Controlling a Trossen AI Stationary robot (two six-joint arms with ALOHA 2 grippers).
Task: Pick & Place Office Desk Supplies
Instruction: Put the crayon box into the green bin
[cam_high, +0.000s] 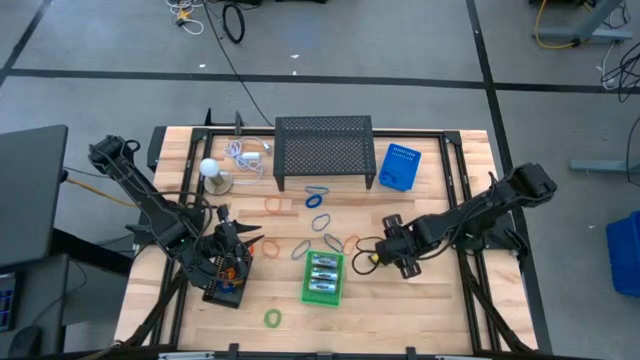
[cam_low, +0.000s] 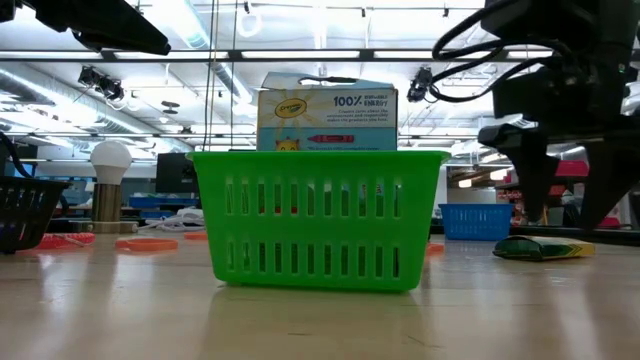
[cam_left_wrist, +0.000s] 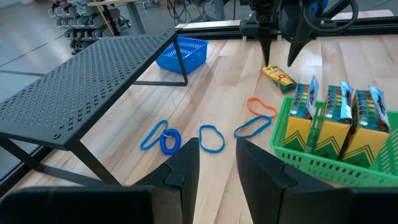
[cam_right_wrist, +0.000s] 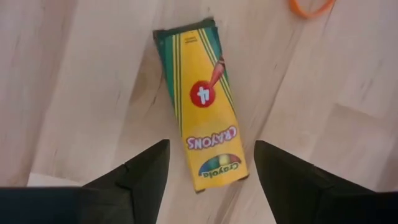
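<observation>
Glossy cardboard crayon box (cam_right_wrist: 204, 102) on pale wood table (cam_right_wrist: 74, 81)

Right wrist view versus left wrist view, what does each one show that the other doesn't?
Only the right wrist view shows the print on the flat crayon box between the open right tool. Only the left wrist view shows the green basket of upright boxes, the blue loops, the black mesh stand and the blue basket. Both show that box and an orange loop.

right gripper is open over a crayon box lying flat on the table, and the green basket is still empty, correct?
Not quite. The green basket already holds several crayon boxes standing upright, as the left wrist view shows. The rest is right: the right gripper is open over the crayon box lying flat on the table.
</observation>
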